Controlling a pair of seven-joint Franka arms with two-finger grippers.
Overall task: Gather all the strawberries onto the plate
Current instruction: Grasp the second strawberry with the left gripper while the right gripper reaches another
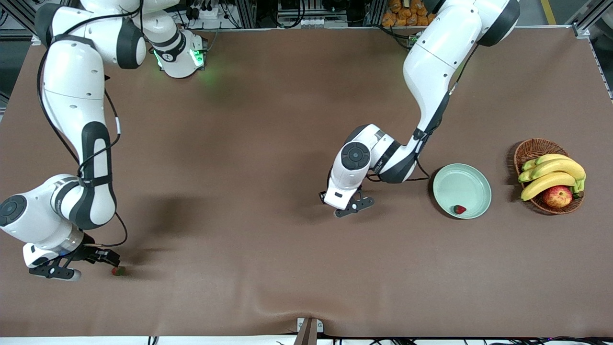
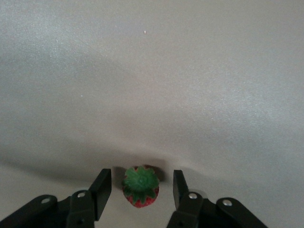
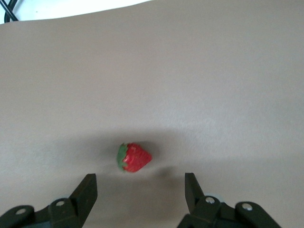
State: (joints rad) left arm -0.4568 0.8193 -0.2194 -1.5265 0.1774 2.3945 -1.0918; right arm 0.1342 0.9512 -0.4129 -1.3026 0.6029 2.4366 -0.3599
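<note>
Picking is under way at both ends: the left claw (image 2: 137,190), mid-frame, brackets a strawberry (image 2: 140,186) with its jaws narrow but not touching; the right claw (image 3: 140,192), lower left, is wide before another berry (image 3: 134,157). One berry (image 1: 459,209) lies in the plate (image 1: 474,179). Next, I judge, both must pinch, then lift.
</note>
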